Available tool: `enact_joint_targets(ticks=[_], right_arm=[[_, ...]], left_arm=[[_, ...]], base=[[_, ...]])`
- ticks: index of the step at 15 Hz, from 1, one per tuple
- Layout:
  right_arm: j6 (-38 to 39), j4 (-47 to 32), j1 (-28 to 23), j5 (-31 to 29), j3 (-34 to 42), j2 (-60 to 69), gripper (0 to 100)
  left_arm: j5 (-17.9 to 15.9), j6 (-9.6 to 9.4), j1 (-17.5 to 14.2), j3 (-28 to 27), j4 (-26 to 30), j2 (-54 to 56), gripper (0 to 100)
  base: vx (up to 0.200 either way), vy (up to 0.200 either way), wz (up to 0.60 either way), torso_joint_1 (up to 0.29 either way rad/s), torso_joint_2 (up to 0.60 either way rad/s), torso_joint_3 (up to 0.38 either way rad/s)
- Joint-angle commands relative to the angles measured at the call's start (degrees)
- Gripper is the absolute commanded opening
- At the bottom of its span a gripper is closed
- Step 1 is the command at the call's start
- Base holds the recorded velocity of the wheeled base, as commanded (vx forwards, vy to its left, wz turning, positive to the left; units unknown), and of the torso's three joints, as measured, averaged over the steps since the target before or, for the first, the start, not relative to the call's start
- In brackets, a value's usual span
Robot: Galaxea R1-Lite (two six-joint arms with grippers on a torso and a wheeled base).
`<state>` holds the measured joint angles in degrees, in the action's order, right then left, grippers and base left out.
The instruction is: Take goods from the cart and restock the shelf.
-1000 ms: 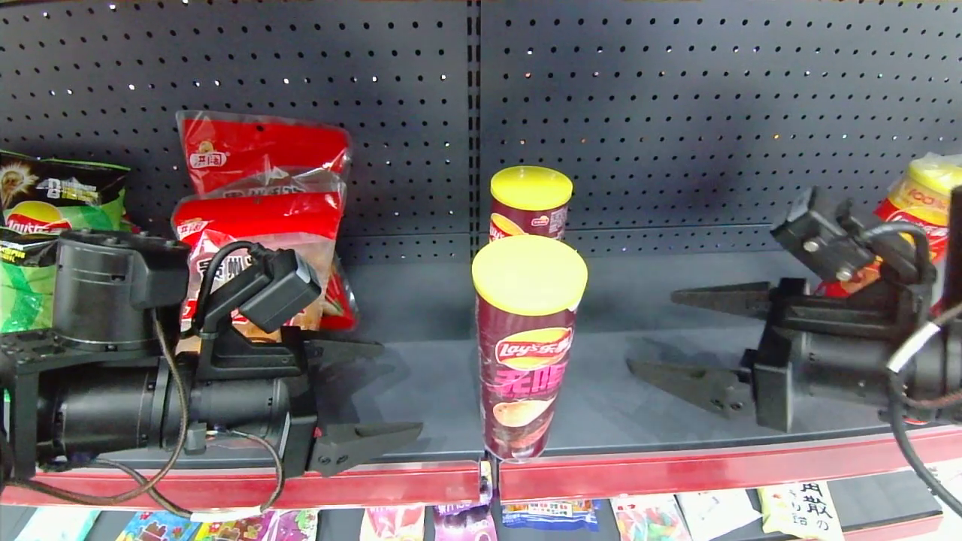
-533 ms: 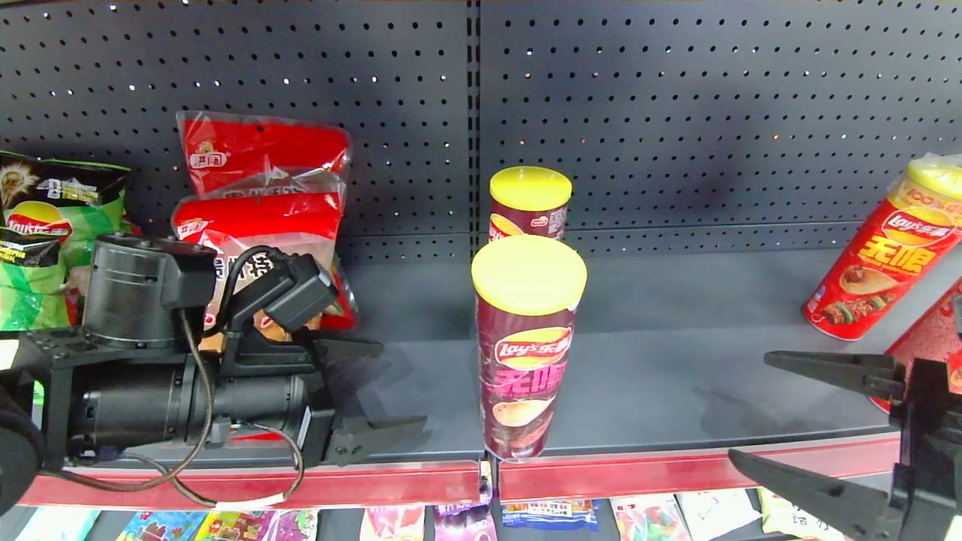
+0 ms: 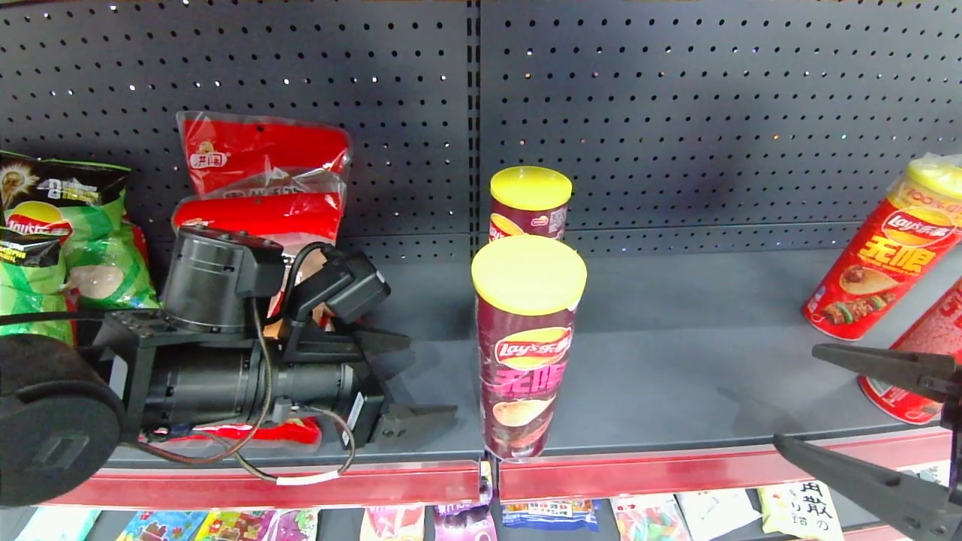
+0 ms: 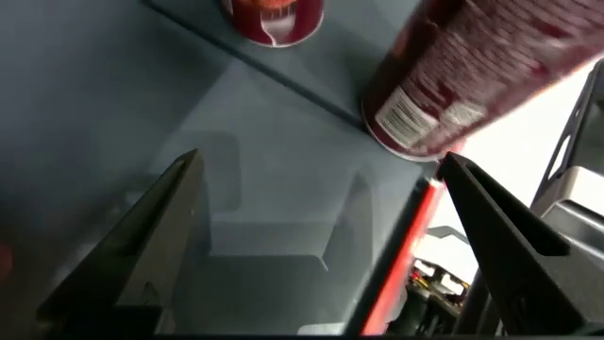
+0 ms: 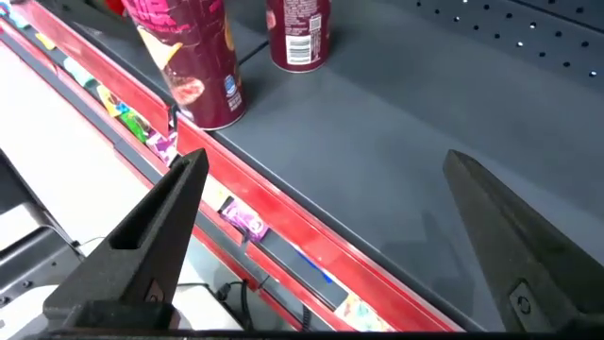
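Observation:
Two maroon chip cans with yellow lids stand upright mid-shelf: the front can (image 3: 527, 353) at the red front rail (image 3: 676, 467), the rear can (image 3: 530, 199) by the pegboard. My left gripper (image 3: 425, 379) lies low over the shelf floor, open and empty, just left of the front can. Its wrist view shows the gripper (image 4: 321, 159) with that front can (image 4: 472, 76) beyond one finger and the rear can (image 4: 274, 19) farther off. My right gripper (image 3: 800, 394) is open and empty at the shelf's front right edge; its wrist view has the gripper (image 5: 326, 159) above the rail, apart from the front can (image 5: 193, 66) and rear can (image 5: 300, 33).
Red snack bags (image 3: 263, 173) and green chip bags (image 3: 52, 233) stand behind my left arm. Two red chip cans (image 3: 879, 255) lean at the far right. Bare grey shelf floor (image 3: 676, 361) lies between the maroon cans and the red ones. Small packets (image 3: 549, 515) fill the shelf below.
My left arm has slid right, closer to the front maroon can. My right arm has pulled back from over the shelf to its front right edge, uncovering the red cans. Both grippers stayed open.

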<state>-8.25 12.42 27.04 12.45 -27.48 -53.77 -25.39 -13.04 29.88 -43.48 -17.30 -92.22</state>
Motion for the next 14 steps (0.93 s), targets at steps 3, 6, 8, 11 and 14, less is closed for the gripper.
enact_joint_targets(ticks=[3,6,8,11,14], right_arm=[[0.3,0.1,-0.9,0.0,0.0,0.1,100],[0.3,0.1,-0.9,0.0,0.1,0.0,100],[0.3,0.1,-0.9,0.0,0.0,-0.1,100],[0.3,0.1,-1.4,0.0,0.1,-0.1,100],[0.3,0.1,-1.4,0.0,0.0,-0.1,100]], left_arm=[[0.0,0.04,0.9,-1.7,-0.1,-3.2,100],[0.0,0.04,1.3,-3.5,-0.1,-4.8,100],[-0.1,-0.05,1.3,-4.3,-0.1,-5.6,100],[0.0,0.04,1.7,-5.5,-0.1,-6.6,100],[0.0,0.04,1.9,-6.4,-0.1,-7.4,100]], base=[[0.0,0.0,0.0,0.0,0.0,0.0],[0.0,0.0,0.0,0.0,0.0,0.0],[0.0,0.0,0.0,0.0,0.0,0.0],[0.0,0.0,0.0,0.0,0.0,0.0],[0.0,0.0,0.0,0.0,0.0,0.0]])
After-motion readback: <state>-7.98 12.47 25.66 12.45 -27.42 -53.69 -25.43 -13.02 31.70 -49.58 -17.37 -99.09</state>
